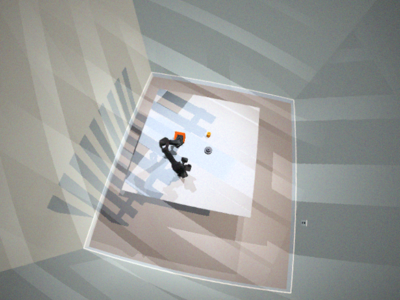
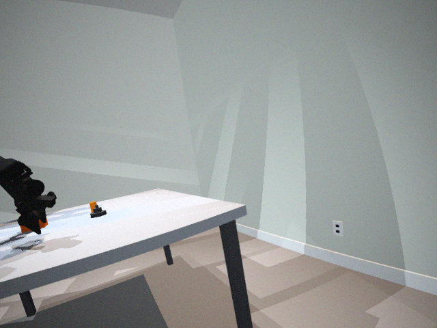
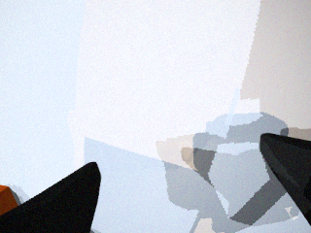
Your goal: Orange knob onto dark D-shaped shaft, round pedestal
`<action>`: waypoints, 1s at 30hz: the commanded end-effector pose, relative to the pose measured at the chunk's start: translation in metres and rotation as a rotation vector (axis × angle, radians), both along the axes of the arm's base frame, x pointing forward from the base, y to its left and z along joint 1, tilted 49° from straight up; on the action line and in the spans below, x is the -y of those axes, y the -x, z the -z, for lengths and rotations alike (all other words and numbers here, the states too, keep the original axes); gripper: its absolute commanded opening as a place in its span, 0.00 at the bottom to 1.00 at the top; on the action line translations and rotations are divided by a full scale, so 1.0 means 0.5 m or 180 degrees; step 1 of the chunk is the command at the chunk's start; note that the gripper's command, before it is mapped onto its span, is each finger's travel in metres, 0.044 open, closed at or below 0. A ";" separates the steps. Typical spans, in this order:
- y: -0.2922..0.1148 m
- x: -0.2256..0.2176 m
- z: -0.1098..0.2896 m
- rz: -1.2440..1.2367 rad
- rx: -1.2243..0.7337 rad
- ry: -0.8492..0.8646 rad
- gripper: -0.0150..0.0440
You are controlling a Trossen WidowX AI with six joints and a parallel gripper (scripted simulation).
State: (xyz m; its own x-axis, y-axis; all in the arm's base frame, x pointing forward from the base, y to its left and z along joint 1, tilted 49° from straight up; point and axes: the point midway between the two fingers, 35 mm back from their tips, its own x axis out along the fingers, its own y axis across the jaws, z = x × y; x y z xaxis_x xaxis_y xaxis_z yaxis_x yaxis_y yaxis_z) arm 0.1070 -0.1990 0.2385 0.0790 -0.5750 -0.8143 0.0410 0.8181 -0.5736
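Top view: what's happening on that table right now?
One dark arm stands on the white table with its tool open and holding nothing. The orange knob sits on the table, apart from the round pedestal with its dark shaft, and apart from the tool. Nothing has been picked up; the knob is not on the shaft.

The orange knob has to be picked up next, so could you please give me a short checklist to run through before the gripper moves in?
1. Gripper open and holding nothing: ok.
2. Orange knob standing free on the table, apart from the pedestal: ok.
3. Shaft bare, ready to take the knob: ok.
4. Gripper over the knob: not ok; it sits well to the side in the top view.
5. Knob visible in the wrist view: not ok.
6. Flat sides of the hole and shaft aligned: cannot tell.
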 end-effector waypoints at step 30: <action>-0.403 -0.563 0.519 0.0059 -0.0500 0.0452 1.00</action>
State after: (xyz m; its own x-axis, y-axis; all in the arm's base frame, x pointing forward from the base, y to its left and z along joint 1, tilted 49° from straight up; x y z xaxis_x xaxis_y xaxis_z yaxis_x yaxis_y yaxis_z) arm 0.3184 0.0436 0.0076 -0.0939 -0.6204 -0.7787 -0.0236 0.7833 -0.6212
